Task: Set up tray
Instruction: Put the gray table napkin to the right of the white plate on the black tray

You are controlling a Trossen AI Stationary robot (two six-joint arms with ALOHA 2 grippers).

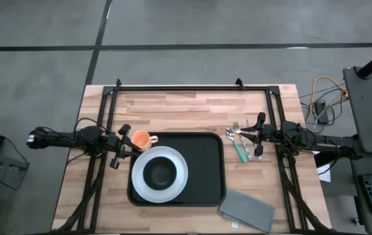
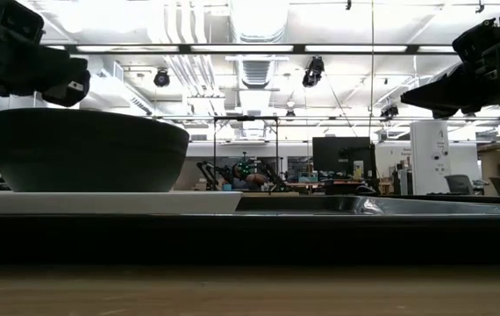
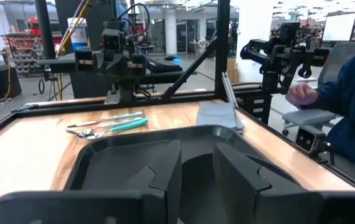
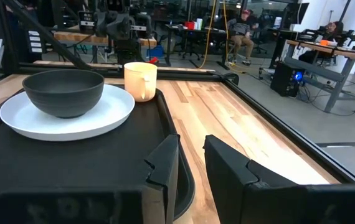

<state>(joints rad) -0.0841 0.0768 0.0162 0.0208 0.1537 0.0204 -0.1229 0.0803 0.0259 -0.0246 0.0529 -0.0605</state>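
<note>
Wooden table (image 1: 192,108), black tray (image 1: 205,163), white plate (image 1: 176,179), dark bowl (image 1: 160,173)

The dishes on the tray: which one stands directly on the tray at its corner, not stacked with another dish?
The orange mug. It stands alone at the tray's corner nearest the left gripper, while the dark bowl sits on the white plate.

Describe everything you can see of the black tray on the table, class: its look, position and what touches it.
The tray is a large black rectangle with rounded corners and a low raised rim, smooth and slightly glossy, lying flat on the wooden table. A white plate holding a dark bowl sits on its left half; its right half is bare. An orange mug stands at its far left corner; whether on or beside the rim is unclear.
</note>
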